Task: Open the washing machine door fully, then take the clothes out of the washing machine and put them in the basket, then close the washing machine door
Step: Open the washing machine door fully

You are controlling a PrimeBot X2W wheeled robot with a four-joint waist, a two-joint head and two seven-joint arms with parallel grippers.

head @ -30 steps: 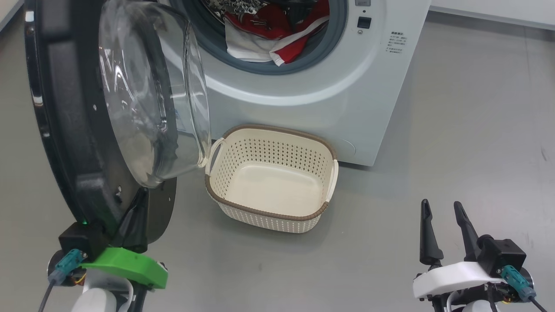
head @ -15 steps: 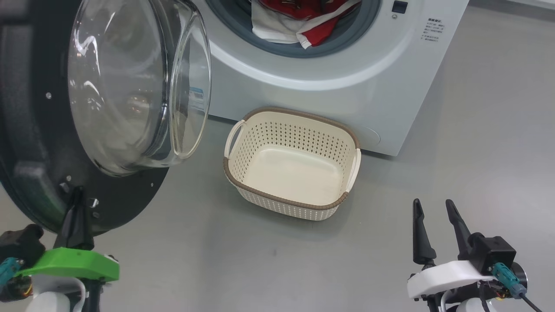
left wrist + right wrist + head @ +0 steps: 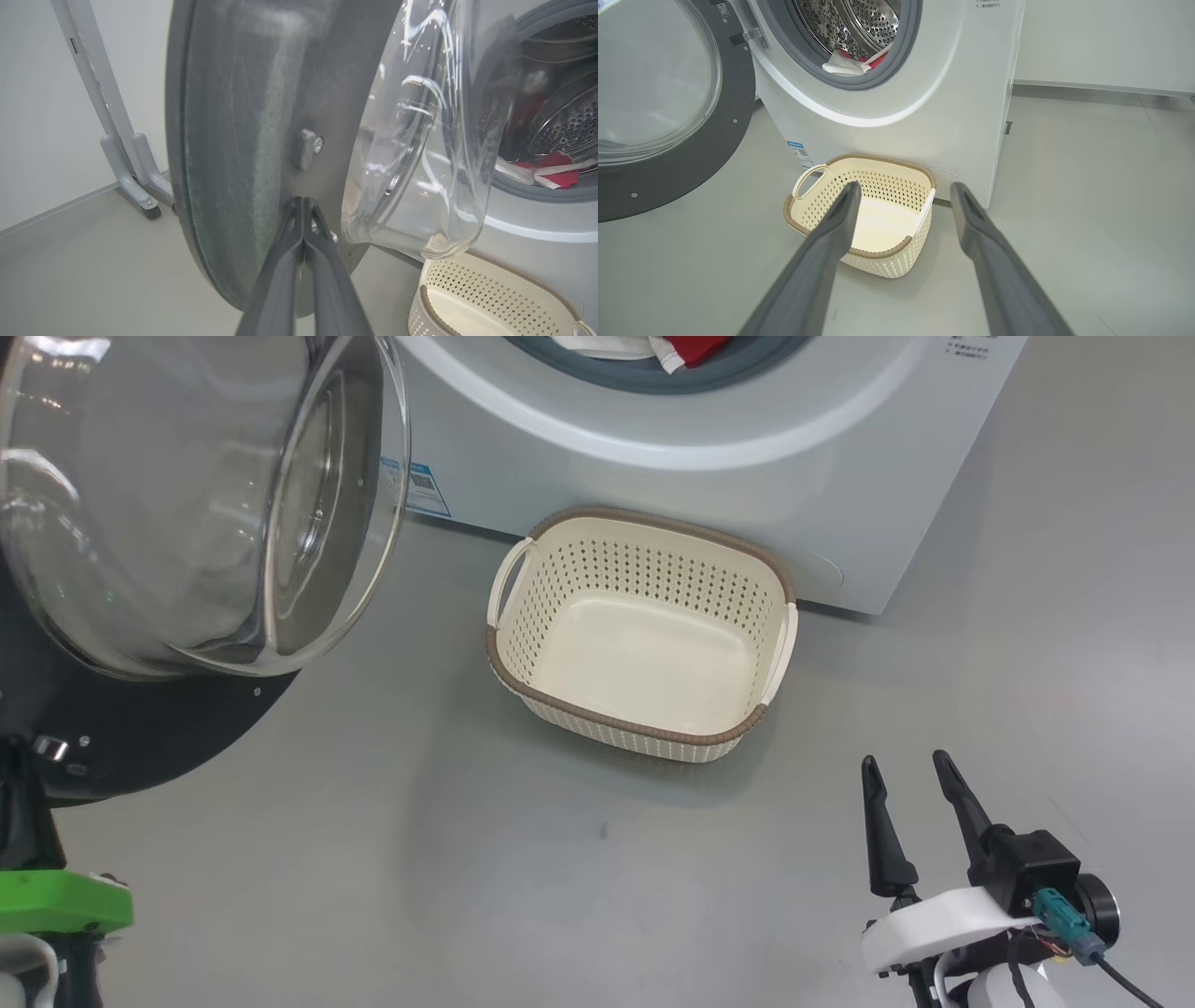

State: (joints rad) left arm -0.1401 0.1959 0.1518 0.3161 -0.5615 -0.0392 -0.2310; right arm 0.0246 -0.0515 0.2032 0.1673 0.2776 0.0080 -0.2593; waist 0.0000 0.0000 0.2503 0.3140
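Left end effector [image 3: 303,201] fully closed w/ tips at the washing machine door [image 3: 224,140], right end effector [image 3: 906,763] wide & empty near the basket [image 3: 644,527].

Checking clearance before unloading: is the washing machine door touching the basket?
Apart. The head view shows a strip of bare grey floor between the washing machine door and the basket.

The round door [image 3: 187,504], glossy black rim and clear glass bowl, runs off the head view's left and top edges. The white front-loading washing machine [image 3: 700,457] is cropped above, leaving a scrap of red-and-white clothes [image 3: 686,347]. Its small blue label's [image 3: 417,487] print is too tiny to read. The left gripper's [image 3: 303,205] tips touch the door.
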